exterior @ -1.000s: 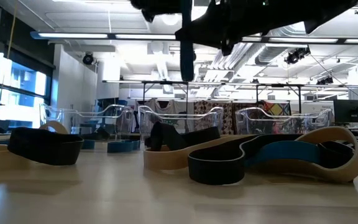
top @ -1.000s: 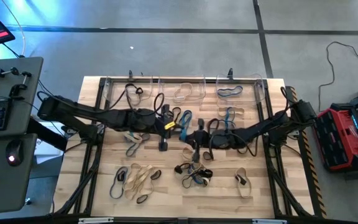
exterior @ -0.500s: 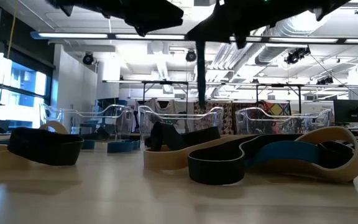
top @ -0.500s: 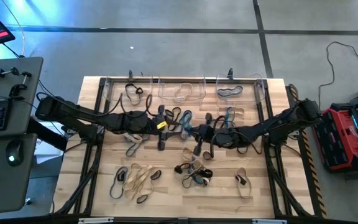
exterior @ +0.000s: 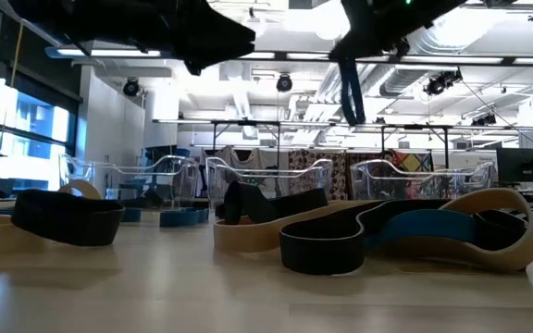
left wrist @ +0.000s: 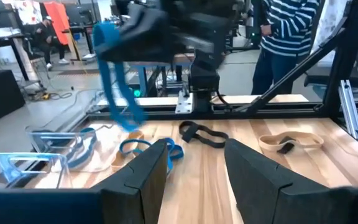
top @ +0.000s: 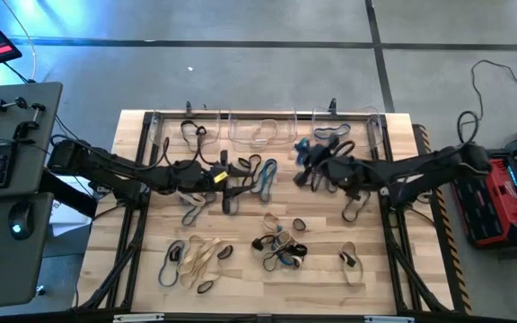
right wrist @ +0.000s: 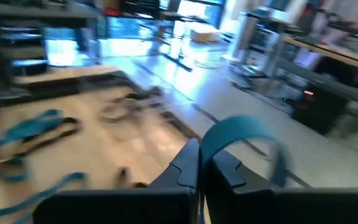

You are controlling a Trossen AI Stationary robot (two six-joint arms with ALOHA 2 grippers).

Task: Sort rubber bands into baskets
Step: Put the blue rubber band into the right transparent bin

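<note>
My right gripper (top: 302,166) is shut on a blue rubber band (left wrist: 114,87) in the air over the table's far middle, just short of the right basket (top: 366,133). Three clear baskets stand along the far edge. The left one (top: 155,135) holds black bands, the middle one (top: 240,135) tan ones, the right one blue ones. My left gripper (left wrist: 194,171) is open with nothing between its fingers. It points level across the table's middle at loose blue bands (top: 260,172). My right gripper pinches the blue band (right wrist: 211,152) between its two shut fingertips, coming almost level from the table's right side. A short arc of the band stands beyond the fingers. The rest hangs slack below them (exterior: 351,88), clear of the table.
Loose bands lie in heaps near the front left (top: 196,256), front middle (top: 276,247) and front right (top: 353,262). A black band (left wrist: 201,134) and a tan one (left wrist: 288,142) lie ahead of my left gripper. A person in a striped top (left wrist: 284,31) stands beyond the table.
My right gripper has gone up and toward the table's far right, toward the right basket, carrying the blue band, which now hangs clear of the table. My left gripper has drawn back toward the table's left edge and sunk a little.
</note>
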